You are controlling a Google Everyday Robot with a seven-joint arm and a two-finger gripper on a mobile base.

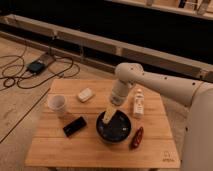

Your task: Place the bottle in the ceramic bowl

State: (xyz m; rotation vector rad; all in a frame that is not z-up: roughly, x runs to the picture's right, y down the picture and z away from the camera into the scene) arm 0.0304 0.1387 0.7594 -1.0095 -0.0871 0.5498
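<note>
The bottle (pixel 137 103), white with a narrower cap and a pale label, stands upright on the wooden table (pixel 60 145), just behind and to the right of the ceramic bowl. The ceramic bowl (pixel 115 129) is round, glossy and black, in the middle of the table's front half. My gripper (pixel 109 115) points down over the bowl's rear left rim, to the left of the bottle and apart from it. The white arm reaches in from the right.
A white cup (pixel 56 104) stands at the left. A white rounded block (pixel 85 94) lies behind the centre. A black flat object (pixel 74 126) lies left of the bowl. A red oblong object (pixel 137 137) lies right of it. Cables (pixel 20 75) lie on the floor.
</note>
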